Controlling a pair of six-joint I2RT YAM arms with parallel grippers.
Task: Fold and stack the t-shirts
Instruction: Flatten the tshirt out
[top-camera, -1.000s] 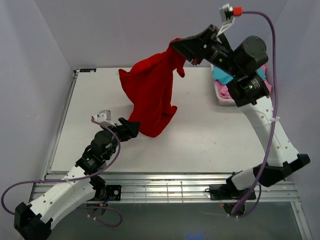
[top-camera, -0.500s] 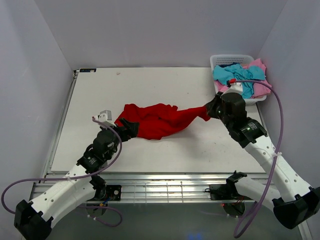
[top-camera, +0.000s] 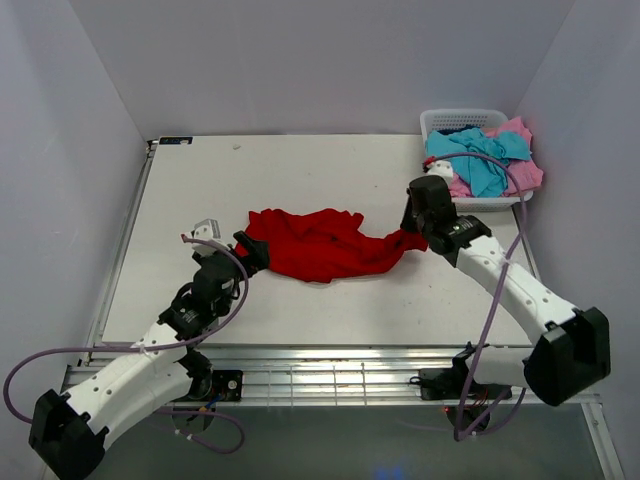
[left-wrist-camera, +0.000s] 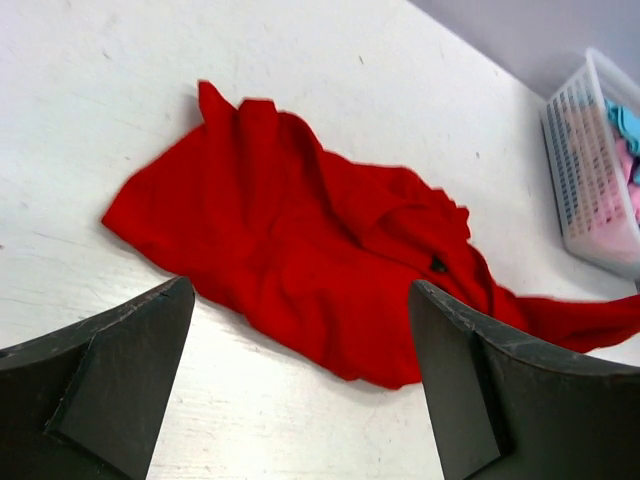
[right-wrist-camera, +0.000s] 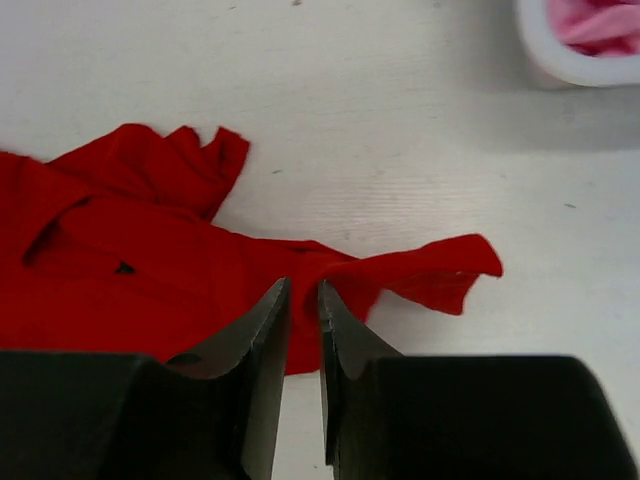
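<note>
The large red t-shirt (top-camera: 320, 245) lies crumpled on the white table (top-camera: 300, 170), stretched out to the right in a thin tail. It also shows in the left wrist view (left-wrist-camera: 300, 230) and the right wrist view (right-wrist-camera: 120, 290). My right gripper (top-camera: 411, 230) is low over that tail, its jaws (right-wrist-camera: 303, 292) pinched on a fold of red cloth. My left gripper (top-camera: 248, 252) is open and empty (left-wrist-camera: 300, 300), just in front of the shirt's left edge. Turquoise (top-camera: 480, 158) and pink (top-camera: 522, 176) t-shirts are heaped in the basket.
The white lattice basket (top-camera: 462, 118) stands at the back right corner, just behind my right arm; it also shows in the left wrist view (left-wrist-camera: 575, 170) and the right wrist view (right-wrist-camera: 560, 62). Grey walls close in the table's left, back and right sides.
My right gripper has come down from high above the table and pulled the red shirt to the right; the shirt, which was hanging, now lies on the table. My left gripper has backed off slightly.
</note>
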